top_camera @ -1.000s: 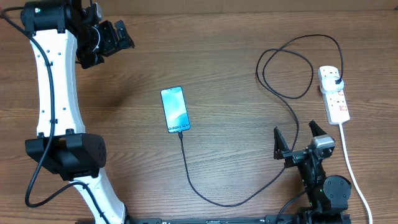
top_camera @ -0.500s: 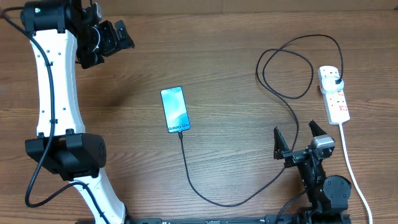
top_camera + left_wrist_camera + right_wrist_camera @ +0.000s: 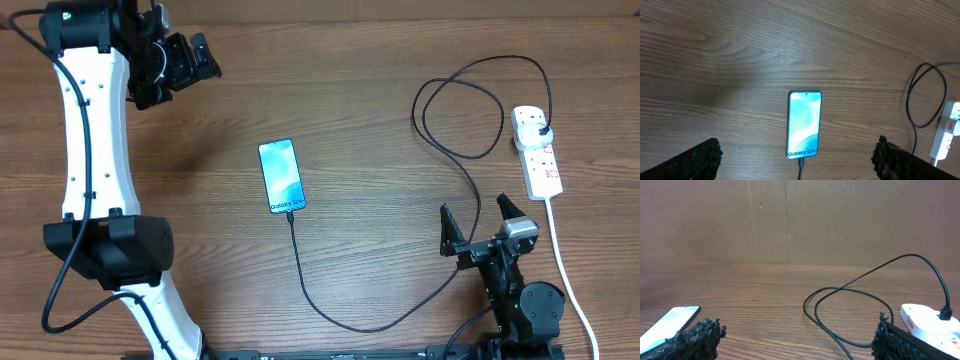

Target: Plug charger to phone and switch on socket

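The phone lies flat at the table's middle, its blue screen lit; it also shows in the left wrist view and at the right wrist view's left edge. The black charger cable has its tip in the phone's near end, loops right and ends in a black plug seated in the white socket. The cable also shows in the right wrist view, with the socket at the right. My left gripper is open and empty, high at far left. My right gripper is open and empty, left of the socket.
The socket's white cord runs down the right side toward the table's front edge, just right of my right arm. The left arm's white links stand along the left side. A brown wall rises behind the table.
My left gripper has shifted slightly to the right. The phone, cable, socket and right arm have not moved.
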